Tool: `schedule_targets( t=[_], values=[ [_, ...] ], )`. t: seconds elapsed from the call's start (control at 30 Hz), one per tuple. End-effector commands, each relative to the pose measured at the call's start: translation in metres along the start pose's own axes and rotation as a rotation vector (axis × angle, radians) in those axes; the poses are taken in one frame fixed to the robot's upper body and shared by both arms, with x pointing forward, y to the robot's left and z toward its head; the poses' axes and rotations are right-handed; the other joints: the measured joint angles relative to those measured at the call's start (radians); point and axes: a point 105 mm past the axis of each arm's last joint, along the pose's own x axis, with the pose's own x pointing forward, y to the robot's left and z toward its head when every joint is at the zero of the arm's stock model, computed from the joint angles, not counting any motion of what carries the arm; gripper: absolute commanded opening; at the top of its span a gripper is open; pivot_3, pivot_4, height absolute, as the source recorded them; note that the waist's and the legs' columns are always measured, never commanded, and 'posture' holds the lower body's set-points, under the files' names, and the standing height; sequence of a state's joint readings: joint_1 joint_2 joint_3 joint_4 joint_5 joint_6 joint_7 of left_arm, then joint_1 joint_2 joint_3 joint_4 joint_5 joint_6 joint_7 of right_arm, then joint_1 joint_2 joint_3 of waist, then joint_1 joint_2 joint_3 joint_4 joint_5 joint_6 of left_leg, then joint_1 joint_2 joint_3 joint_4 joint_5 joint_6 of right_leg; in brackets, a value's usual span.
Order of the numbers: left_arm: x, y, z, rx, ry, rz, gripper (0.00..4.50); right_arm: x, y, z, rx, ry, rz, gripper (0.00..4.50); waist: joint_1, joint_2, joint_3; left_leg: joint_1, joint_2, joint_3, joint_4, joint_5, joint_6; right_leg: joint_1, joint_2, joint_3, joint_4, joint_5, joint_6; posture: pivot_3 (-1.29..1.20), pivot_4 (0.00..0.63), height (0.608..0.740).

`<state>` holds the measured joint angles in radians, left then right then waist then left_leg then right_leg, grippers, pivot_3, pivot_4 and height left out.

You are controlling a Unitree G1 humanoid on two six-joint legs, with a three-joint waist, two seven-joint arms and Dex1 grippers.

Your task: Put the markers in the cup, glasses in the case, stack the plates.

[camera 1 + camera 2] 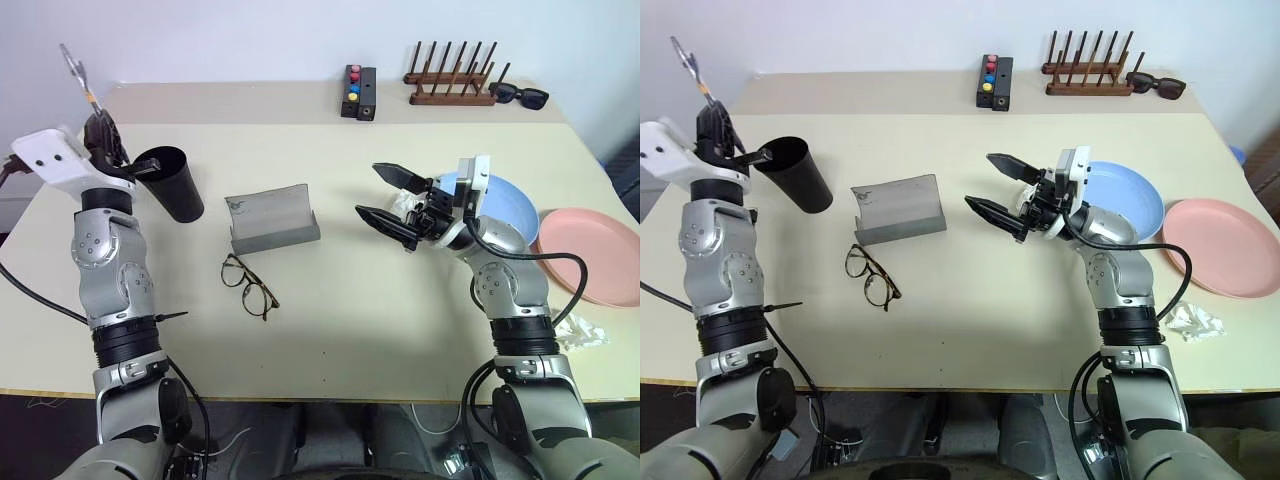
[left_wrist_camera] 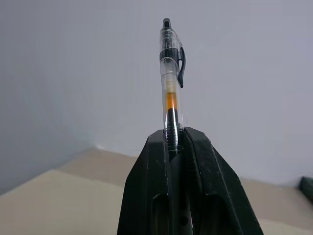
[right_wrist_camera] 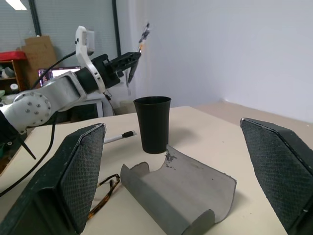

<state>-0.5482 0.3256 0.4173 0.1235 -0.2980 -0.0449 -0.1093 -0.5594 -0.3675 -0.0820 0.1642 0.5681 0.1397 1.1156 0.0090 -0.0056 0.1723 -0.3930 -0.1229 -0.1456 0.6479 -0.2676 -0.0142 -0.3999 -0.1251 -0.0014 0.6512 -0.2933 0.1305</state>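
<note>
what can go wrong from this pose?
1. The left gripper pinches the clear pen low on its barrel, most of it sticking up; it could swivel or slip during the drop into the cup.
2. The cup is tall and narrow; a nudge may tip it.
3. A marker lies behind the cup, awkward to reach.

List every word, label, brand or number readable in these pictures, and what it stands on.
None can be read.
Grey case: a small dark mark at one corner, too small to read.
Black box with coloured buttons: no lettering that can be made out.
Pen in the left pincer: clear barrel, no print seen.
</note>
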Motion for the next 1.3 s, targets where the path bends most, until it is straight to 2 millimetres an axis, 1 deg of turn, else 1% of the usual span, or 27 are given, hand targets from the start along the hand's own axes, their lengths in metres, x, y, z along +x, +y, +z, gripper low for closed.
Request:
schedule_targets(
  t=[0.03, 0.23, 0.4, 0.57, 0.7, 0.97, 1.1, 1.3],
  values=[
    [0.000, -0.006, 0.006, 0.083, -0.052, -0.064, 0.08, 0.005, 0.001, 0.010, -0.042, -0.028, 0.018, 4.50, 0.000, 0.000, 0.000, 0.000, 0.000, 0.000, 0.000, 0.000, 0.000, 0.000, 0.000, 0.000, 0.000, 0.000, 0.000, 0.00, 0.150, 0.740],
    [-0.005, -0.005, 0.001, 0.165, -0.064, -0.097, 0.08, 0.004, 0.002, 0.011, -0.043, -0.026, 0.014, 4.50, -0.003, 0.000, 0.000, 0.000, 0.000, 0.000, 0.000, 0.000, 0.000, 0.000, 0.000, 0.000, 0.000, 0.000, 0.000, 0.00, 0.150, 0.740],
    [-0.006, -0.002, -0.006, 0.168, -0.073, -0.077, 0.08, 0.004, 0.002, 0.011, -0.043, -0.026, 0.012, 4.50, -0.003, 0.000, 0.000, 0.000, 0.000, 0.000, 0.000, 0.000, 0.000, 0.000, 0.000, 0.000, 0.000, 0.000, 0.000, 0.00, 0.150, 0.740],
    [-0.004, 0.005, -0.003, 0.185, -0.114, -0.045, 0.08, 0.004, 0.003, 0.011, -0.042, -0.027, 0.012, 4.50, -0.003, 0.000, 0.000, 0.000, 0.000, 0.000, 0.000, 0.000, 0.000, 0.000, 0.000, 0.000, 0.000, 0.000, 0.000, 0.00, 0.150, 0.740],
    [0.000, 0.008, -0.001, 0.195, -0.137, -0.033, 0.08, 0.005, 0.003, 0.012, -0.043, -0.027, 0.011, 4.50, -0.003, 0.000, 0.000, 0.000, 0.000, 0.000, 0.000, 0.000, 0.000, -0.001, 0.000, 0.000, 0.001, 0.000, 0.000, 0.00, 0.150, 0.740],
    [0.014, 0.001, 0.003, 0.196, -0.176, -0.043, 0.08, 0.004, 0.003, 0.013, -0.046, -0.028, 0.003, 4.50, -0.005, 0.000, 0.000, 0.000, 0.000, 0.000, 0.000, 0.000, 0.000, -0.001, 0.000, 0.000, 0.001, 0.000, 0.000, 0.00, 0.150, 0.740],
    [0.018, -0.004, -0.003, 0.216, -0.167, -0.057, 0.08, 0.003, 0.004, 0.013, -0.047, -0.026, 0.000, 4.50, -0.005, 0.000, 0.000, 0.000, 0.000, 0.000, 0.000, 0.000, 0.000, -0.002, 0.000, 0.000, 0.002, 0.000, 0.000, 0.00, 0.150, 0.740],
    [0.021, -0.004, -0.017, 0.217, -0.126, -0.044, 0.08, 0.003, 0.004, 0.014, -0.050, -0.024, -0.008, 4.50, -0.007, 0.000, 0.000, -0.001, 0.000, 0.000, 0.000, 0.000, 0.000, -0.002, 0.000, 0.000, 0.002, 0.000, 0.000, 0.00, 0.150, 0.740]
  ],
)
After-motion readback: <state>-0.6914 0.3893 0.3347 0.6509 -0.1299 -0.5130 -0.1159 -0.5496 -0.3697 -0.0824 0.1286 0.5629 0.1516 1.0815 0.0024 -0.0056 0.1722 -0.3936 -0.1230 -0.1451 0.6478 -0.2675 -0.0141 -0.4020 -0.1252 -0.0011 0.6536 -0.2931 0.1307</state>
